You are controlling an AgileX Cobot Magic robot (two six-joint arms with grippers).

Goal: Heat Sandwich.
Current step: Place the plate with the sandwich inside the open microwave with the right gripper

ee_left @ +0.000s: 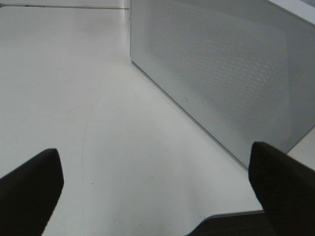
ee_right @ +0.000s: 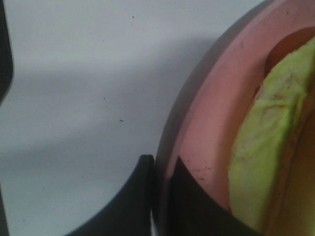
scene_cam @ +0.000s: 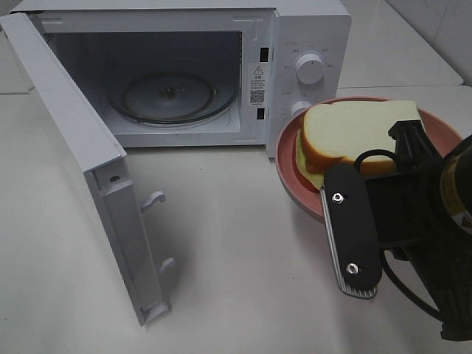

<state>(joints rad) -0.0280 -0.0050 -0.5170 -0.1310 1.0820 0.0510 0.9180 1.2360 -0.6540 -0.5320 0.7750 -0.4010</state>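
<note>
**Supervisor:** Status of the oven?

**Inspector:** The microwave (scene_cam: pixel 306 29) stands with its door (scene_cam: pixel 74 147) swung fully open. The glass turntable (scene_cam: pixel 171 96) inside is bare. Access is unobstructed.

**Supervisor:** And the sandwich?

**Inspector:** The sandwich (scene_cam: pixel 354 133) lies on a round pink plate (scene_cam: pixel 291 177), outside the oven, just in front of its control panel and to the right of the cavity. It has not been loaded.

**Supervisor:** The claws?

**Inspector:** The right claw (ee_right: pixel 162 196) is closed on the plate's rim, one finger outside the edge and one inside. It touches the plate, not the bread. The plate is lifted off the surface. The left claw (ee_left: pixel 155 157) is spread wide and holds nothing. It hangs over bare surface beside a white perforated panel (ee_left: pixel 221 73) and is out of the overhead view.

**Supervisor:** Progress?

**Inspector:** Early, in my judgement. Done: door open, plate gripped. Outstanding: carry plate and sandwich onto the turntable, release, withdraw, shut the door, set the dial. The plate passing the door frame is the point to watch.
</note>
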